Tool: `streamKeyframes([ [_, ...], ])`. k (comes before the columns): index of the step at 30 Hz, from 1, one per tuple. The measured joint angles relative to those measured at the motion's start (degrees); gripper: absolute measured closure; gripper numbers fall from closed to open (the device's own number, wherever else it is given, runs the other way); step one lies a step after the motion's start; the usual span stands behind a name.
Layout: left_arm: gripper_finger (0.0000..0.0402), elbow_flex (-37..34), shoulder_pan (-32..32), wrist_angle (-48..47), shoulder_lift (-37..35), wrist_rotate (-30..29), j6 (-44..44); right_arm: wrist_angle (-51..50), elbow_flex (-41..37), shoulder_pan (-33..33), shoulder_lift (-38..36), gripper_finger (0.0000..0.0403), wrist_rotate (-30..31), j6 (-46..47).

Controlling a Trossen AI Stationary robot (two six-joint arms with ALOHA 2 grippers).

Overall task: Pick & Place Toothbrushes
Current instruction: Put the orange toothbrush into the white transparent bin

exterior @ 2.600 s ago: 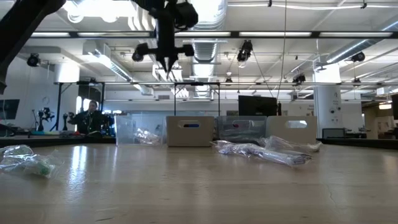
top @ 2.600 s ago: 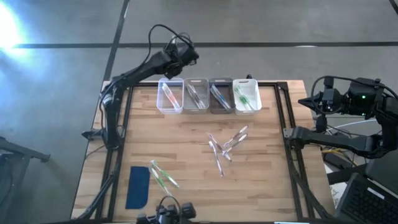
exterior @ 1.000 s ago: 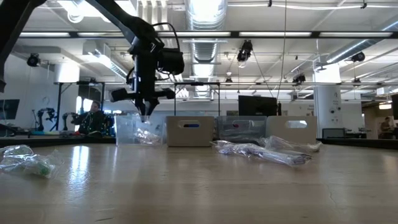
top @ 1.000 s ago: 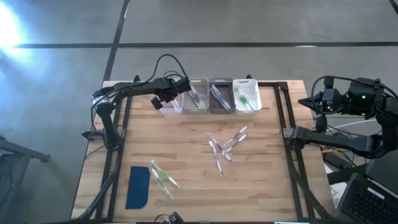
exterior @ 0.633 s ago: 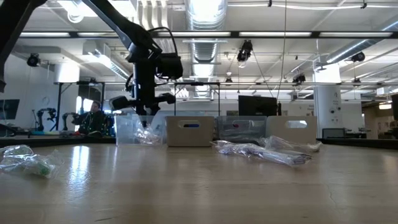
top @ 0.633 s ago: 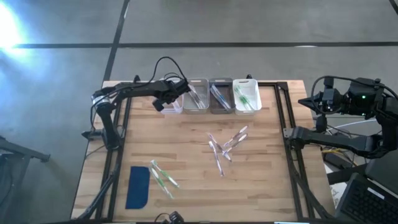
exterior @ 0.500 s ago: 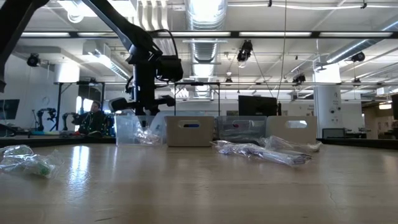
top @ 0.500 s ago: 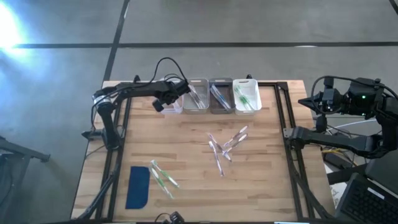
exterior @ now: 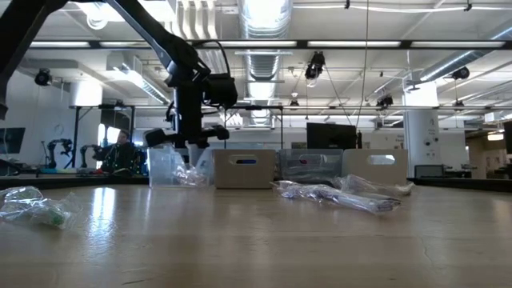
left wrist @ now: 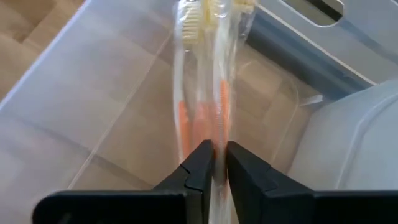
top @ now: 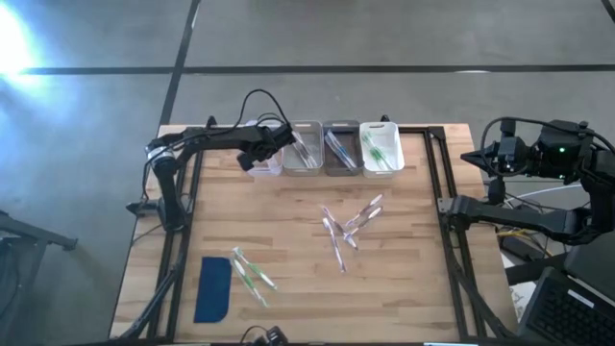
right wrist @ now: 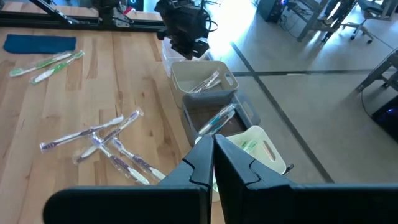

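Observation:
My left gripper (top: 261, 146) is down inside the leftmost clear bin (top: 266, 165) at the table's far edge, opening slightly over clear-wrapped toothbrushes (left wrist: 202, 93) with orange grips and pale bristles. More toothbrushes lie in the other three bins. A loose heap (top: 348, 226) rests flat on the wood mid-table, and a green pair (top: 252, 271) lies beside the dark-blue pad (top: 213, 288). My right gripper (right wrist: 213, 158) waits shut beyond the table's right edge, touching nothing. My left gripper has its two fingers just over the wrapped toothbrushes, at the handle just below the orange grips (left wrist: 219, 142). It comes from above, slanting down into the bin, with the fingers pointing along the handles. The bristle end (left wrist: 194, 17) points away, low over the bin's floor.
Four small bins stand in a row along the far edge: the clear one, then (top: 306, 144), (top: 341, 149) and the white one (top: 381, 147). In the low view a crumpled wrapper (exterior: 36, 206) lies at the near left. Bare wood lies between the heaps.
My left gripper has sunk lower into the leftmost bin and shifted slightly toward the table's near edge, starting to open over the wrapped toothbrushes. The loose toothbrushes have stayed where they were.

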Motion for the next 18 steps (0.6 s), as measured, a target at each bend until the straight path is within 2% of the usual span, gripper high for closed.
streamKeyframes([
  [12,0.0288,0.8,0.0,0.8,-0.1,1.3,3.4,0.0,0.0,0.0,0.0,0.0394,0.0,0.0],
  [18,0.0247,3.4,0.0,0.8,-0.2,5.8,6.1,0.0,0.0,0.0,0.0,0.0394,0.0,0.0],
])
